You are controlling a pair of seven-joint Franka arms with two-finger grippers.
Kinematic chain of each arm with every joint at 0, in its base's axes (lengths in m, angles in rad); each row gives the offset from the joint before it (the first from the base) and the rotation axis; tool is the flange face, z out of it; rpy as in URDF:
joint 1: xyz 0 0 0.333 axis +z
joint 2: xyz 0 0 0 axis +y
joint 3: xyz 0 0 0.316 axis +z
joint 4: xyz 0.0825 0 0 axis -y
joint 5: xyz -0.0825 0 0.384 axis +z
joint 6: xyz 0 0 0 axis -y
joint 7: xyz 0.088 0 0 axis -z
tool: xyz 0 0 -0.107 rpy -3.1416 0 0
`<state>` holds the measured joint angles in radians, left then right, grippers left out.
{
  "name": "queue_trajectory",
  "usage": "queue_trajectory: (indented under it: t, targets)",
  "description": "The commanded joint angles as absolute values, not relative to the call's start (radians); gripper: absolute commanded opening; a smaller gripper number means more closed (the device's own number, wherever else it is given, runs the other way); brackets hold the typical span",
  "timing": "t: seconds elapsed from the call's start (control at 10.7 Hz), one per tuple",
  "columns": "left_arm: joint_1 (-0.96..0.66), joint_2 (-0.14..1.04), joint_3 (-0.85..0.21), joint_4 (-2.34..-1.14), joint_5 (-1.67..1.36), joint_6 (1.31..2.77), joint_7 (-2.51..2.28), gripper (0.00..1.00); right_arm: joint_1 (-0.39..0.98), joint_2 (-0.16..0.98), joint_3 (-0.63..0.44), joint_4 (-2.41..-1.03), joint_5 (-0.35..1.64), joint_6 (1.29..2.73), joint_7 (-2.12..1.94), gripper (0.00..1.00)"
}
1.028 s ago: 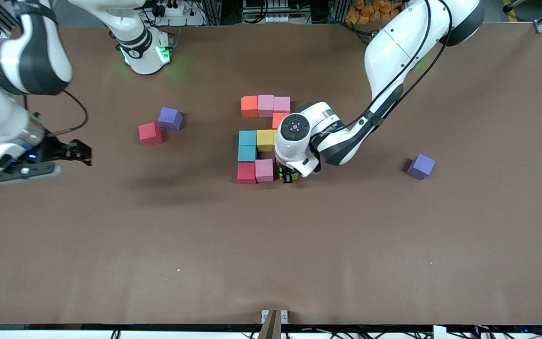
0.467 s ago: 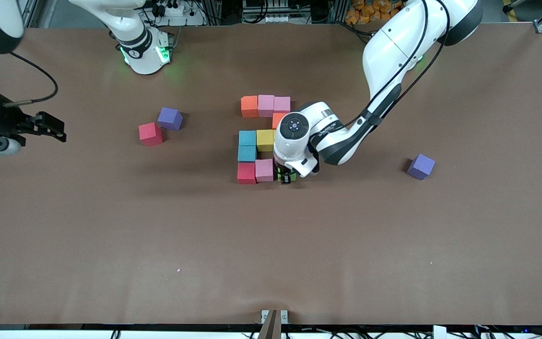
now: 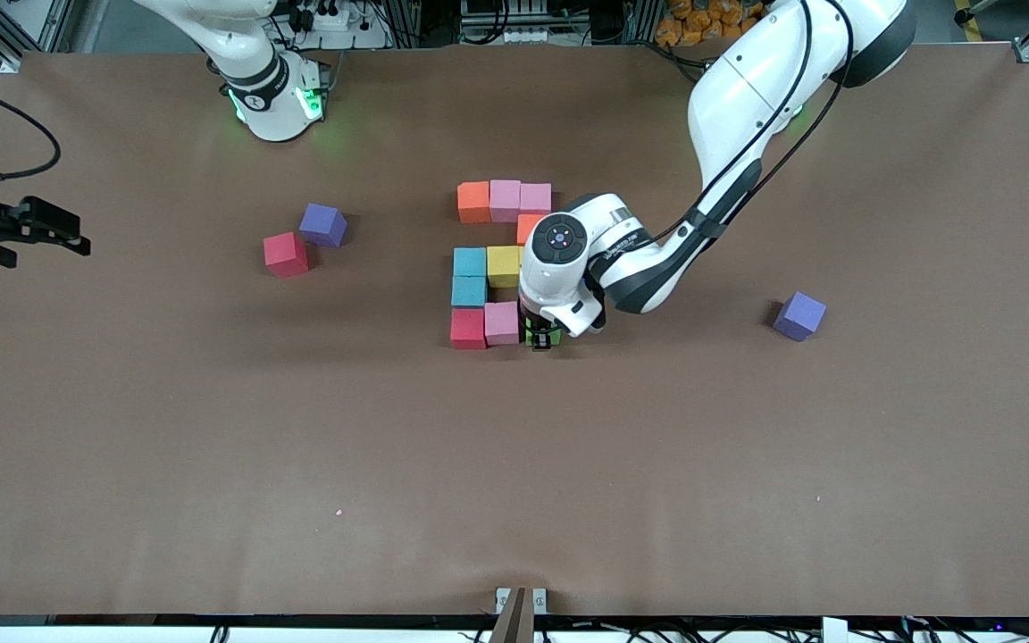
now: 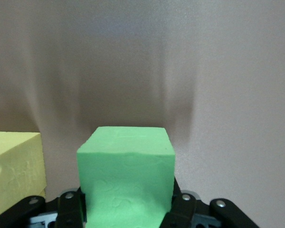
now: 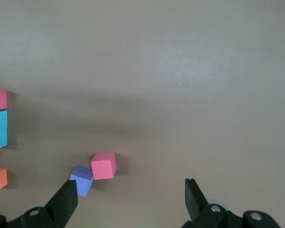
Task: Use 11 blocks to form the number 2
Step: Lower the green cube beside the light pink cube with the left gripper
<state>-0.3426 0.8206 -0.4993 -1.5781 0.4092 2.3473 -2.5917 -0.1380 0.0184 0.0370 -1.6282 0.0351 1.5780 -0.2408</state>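
Left wrist view shows me the green block (image 4: 126, 178) clamped in the left claw (image 4: 128, 209), a yellow block (image 4: 14, 171) just beside it. In the front view this claw (image 3: 543, 338) is at the lower end of the number 2 (image 3: 492, 263), mid-frame, next to a pink block (image 3: 502, 322). My right claw (image 3: 41, 228) waits spread open at the frame's left edge, over the counter (image 3: 514, 464).
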Motion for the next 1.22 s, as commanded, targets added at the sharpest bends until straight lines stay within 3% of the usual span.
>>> queue_trajectory:
  t: [0.0,1.12]
  targets:
    - [-0.376,0.825,-0.468,-1.574,0.436,2.365,-2.620,0.26,-0.115,0.003,0.002,-1.594,0.040,1.560,-0.249,1.00]
    - [-0.394,0.839,-0.463,-1.554,0.420,2.365,-2.622,0.26,-0.115,0.003,-0.005,-1.548,-0.014,1.592,-0.189,1.00]
